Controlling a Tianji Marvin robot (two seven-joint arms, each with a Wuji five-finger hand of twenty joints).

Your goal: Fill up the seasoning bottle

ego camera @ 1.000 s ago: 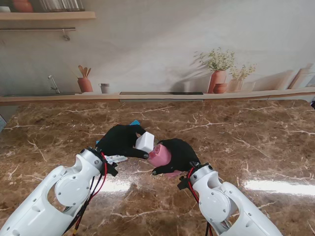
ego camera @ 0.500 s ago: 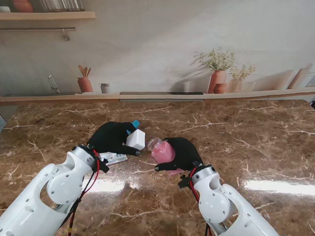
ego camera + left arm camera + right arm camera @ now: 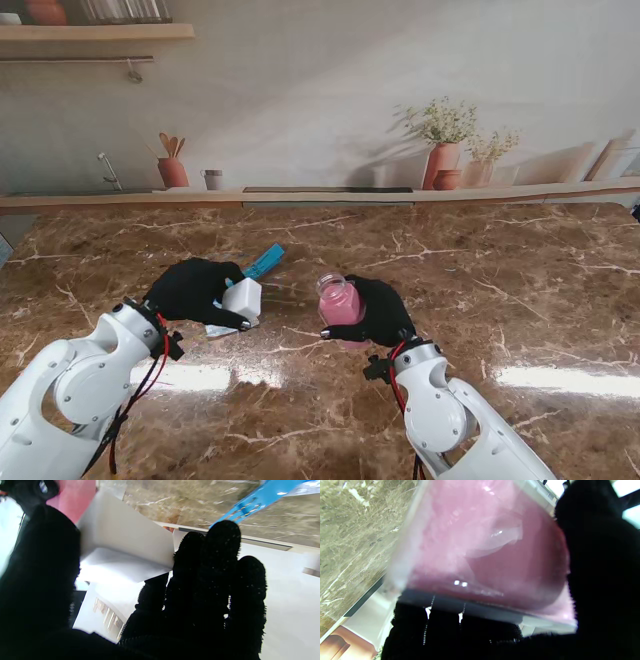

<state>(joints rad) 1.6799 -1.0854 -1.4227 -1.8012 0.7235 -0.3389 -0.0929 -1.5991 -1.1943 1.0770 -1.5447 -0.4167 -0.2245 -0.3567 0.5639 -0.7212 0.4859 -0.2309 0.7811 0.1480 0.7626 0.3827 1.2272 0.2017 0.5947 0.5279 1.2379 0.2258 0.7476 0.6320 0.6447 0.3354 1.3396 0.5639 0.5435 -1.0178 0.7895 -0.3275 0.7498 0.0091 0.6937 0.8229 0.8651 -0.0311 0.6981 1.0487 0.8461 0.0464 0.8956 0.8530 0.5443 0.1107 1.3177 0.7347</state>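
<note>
My right hand (image 3: 375, 310) is shut on a clear seasoning bottle (image 3: 338, 301) holding pink powder; the bottle stands nearly upright with its mouth open. In the right wrist view the pink bottle (image 3: 485, 552) fills the frame with my black fingers (image 3: 602, 575) wrapped around it. My left hand (image 3: 190, 290) is shut on a white box-shaped container (image 3: 241, 299), held low over the table to the left of the bottle. The left wrist view shows the white container (image 3: 125, 547) between thumb and fingers (image 3: 212, 580).
A blue plastic bag clip lies on the brown marble table (image 3: 500, 290) just beyond my left hand. A white packet (image 3: 218, 329) lies under the left hand. A ledge with pots and plants (image 3: 445, 150) runs along the table's far edge.
My left hand has drawn the white container away from the bottle, leftward and down toward the table. My right hand has tipped the pink bottle from tilted to nearly upright.
</note>
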